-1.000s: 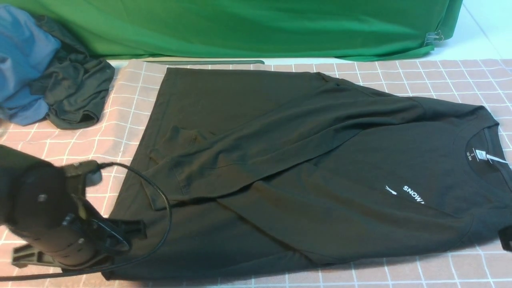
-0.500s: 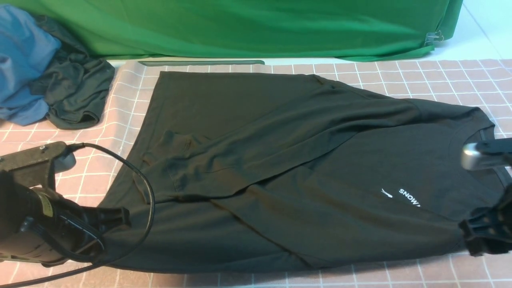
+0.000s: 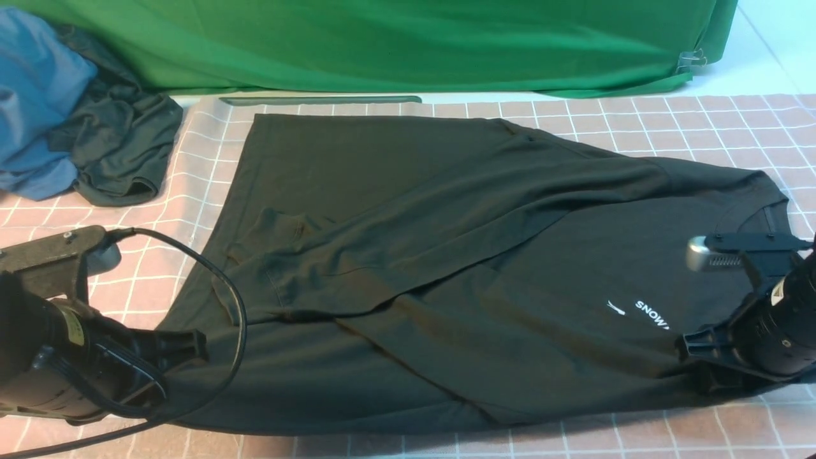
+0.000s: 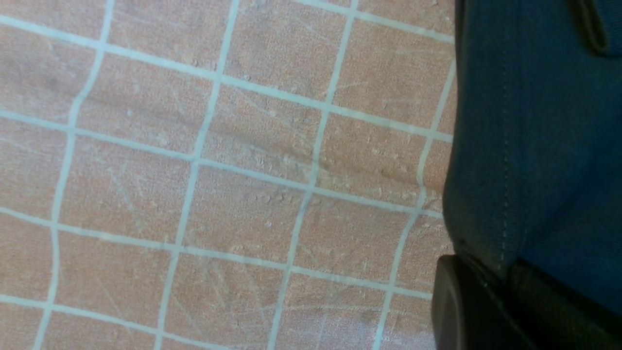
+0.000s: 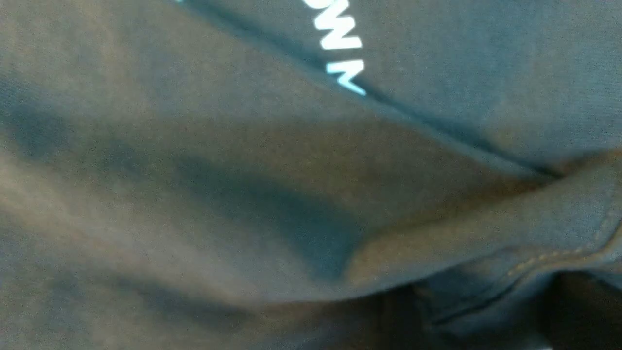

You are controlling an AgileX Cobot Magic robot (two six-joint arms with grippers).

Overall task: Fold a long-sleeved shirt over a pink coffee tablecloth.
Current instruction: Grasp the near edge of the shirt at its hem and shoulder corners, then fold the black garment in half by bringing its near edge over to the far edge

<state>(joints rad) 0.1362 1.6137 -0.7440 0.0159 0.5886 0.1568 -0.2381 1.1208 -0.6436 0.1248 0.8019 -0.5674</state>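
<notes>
The black long-sleeved shirt lies flat across the pink coffee tablecloth, collar to the right, both sleeves laid over its body. My left gripper is at the near left corner of the hem. In the left wrist view it is shut on the stitched hem of the shirt, just above the tablecloth. My right gripper sits low on the near right part of the shirt, below the white print. In the right wrist view its dark fingers stand apart, with a seamed fold of shirt between them.
A blue garment and a smaller dark grey garment are heaped at the back left corner. A green cloth hangs along the back edge. The left arm's cable loops over the shirt's hem.
The right arm came in from the right edge and moved left and down onto the shirt's near right part. The left gripper first drew the hem slightly leftward, then stayed still.
</notes>
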